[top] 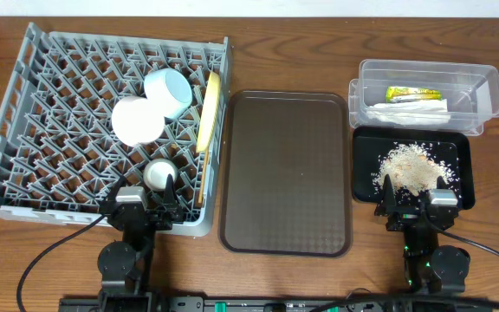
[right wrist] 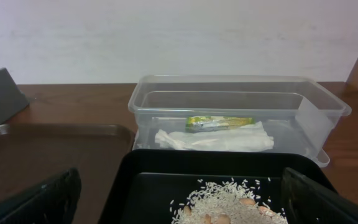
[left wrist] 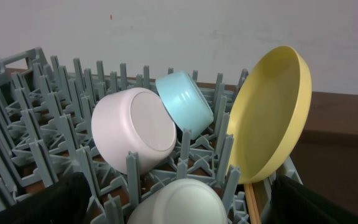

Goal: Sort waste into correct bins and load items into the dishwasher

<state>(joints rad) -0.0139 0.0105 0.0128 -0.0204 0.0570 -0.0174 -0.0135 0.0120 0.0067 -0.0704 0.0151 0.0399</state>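
Gaping, empty, on the left pincer [top: 152,195] by the small white cup [top: 158,174] in the dishwasher [top: 59,87]. Same on the right pincer [top: 415,186], above the rice scraps [top: 408,165].

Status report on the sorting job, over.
Left claw and right claw open. Yellow plate, white bowl, blue bowl, cup, chopsticks in dish rack. Napkin, wrapper in clear tub; rice in black tray. Nothing in the way.
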